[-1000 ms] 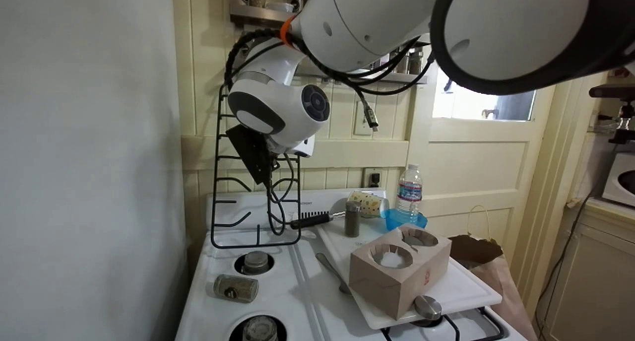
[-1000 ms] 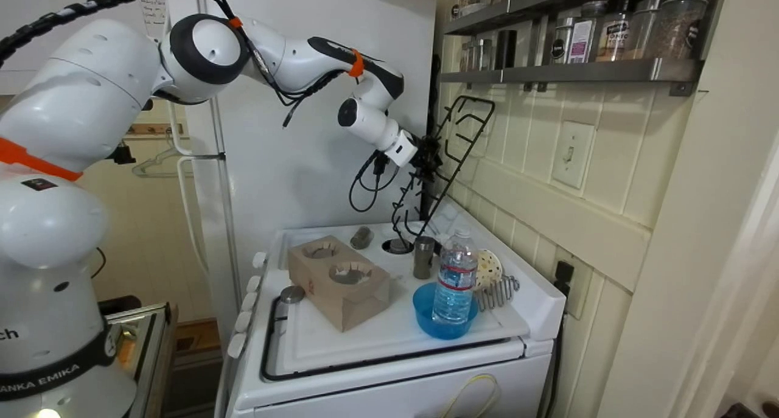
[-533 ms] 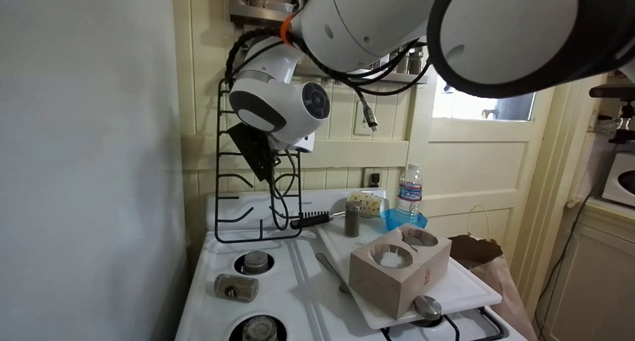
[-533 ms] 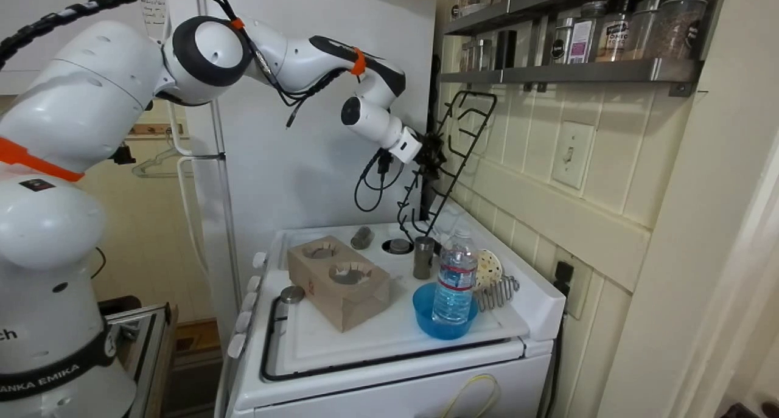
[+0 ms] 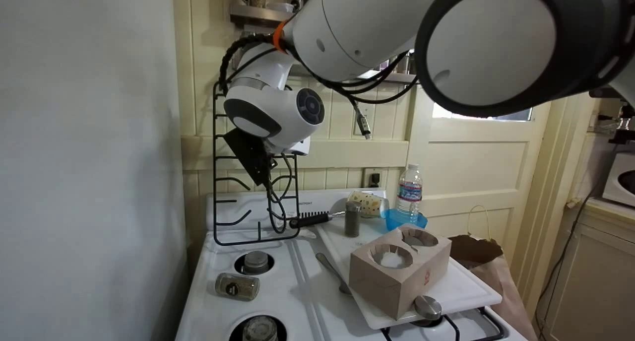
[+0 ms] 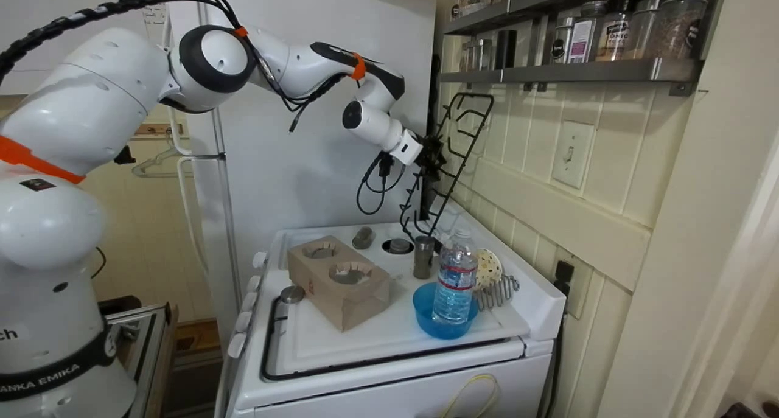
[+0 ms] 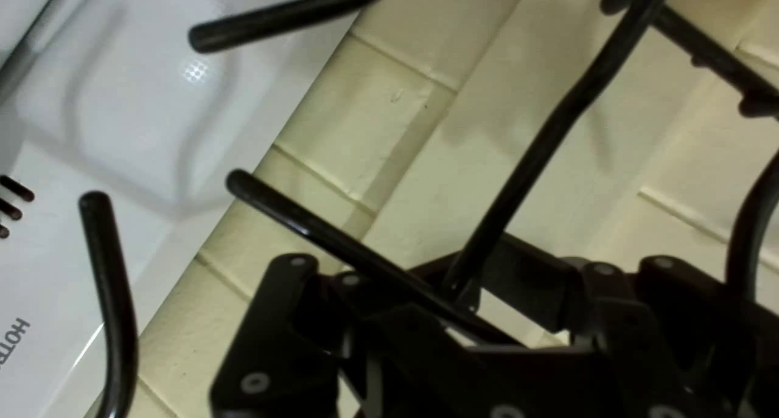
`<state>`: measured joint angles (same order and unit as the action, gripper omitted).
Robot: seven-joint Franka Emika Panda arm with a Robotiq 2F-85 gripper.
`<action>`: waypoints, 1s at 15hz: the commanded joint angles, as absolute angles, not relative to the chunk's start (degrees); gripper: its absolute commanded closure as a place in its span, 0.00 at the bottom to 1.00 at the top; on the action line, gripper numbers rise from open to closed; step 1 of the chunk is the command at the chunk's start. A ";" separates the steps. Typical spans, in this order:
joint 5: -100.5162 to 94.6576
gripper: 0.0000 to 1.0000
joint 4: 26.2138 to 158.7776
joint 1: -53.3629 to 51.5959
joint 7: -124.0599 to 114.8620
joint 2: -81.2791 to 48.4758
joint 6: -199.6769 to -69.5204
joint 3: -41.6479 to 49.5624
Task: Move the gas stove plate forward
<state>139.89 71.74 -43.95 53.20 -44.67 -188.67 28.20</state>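
Note:
The gas stove plate [image 5: 258, 240], a black metal grate, is held up steeply near the wall behind the stove. It shows in both exterior views [image 6: 465, 160]. Its lower end hangs near the rear burner and the stove's back panel; I cannot tell whether it touches anything. In the wrist view my gripper [image 7: 461, 278] is shut on a bar of the grate [image 7: 535, 162], with other bars and prongs sticking out past it. My gripper also shows in an exterior view [image 6: 431, 156], dark against the grate. Elsewhere the wrist and a black mount hide it.
A glass jar [image 5: 237, 287] lies between two burners, the rear one [image 5: 256, 262] closer to the grate. A brown carton [image 5: 421, 276] stands on a white board. A dark jar [image 6: 423, 257], a bottle [image 6: 456, 284] and a blue bowl [image 6: 426, 320] stand nearby. Spice shelves [image 6: 566, 72] hang above.
The grate rose a little, then sank slightly and shifted left in an exterior view, still in my gripper. The upper arm links have moved left. The lying jar has shifted very slightly.

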 commanded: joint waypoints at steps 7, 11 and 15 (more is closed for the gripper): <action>139.93 0.98 65.38 -44.00 52.26 -49.17 -190.03 29.59; 139.92 0.98 64.72 -44.04 52.24 -50.23 -190.31 29.72; 139.97 0.98 63.59 -44.24 52.24 -51.59 -190.33 30.44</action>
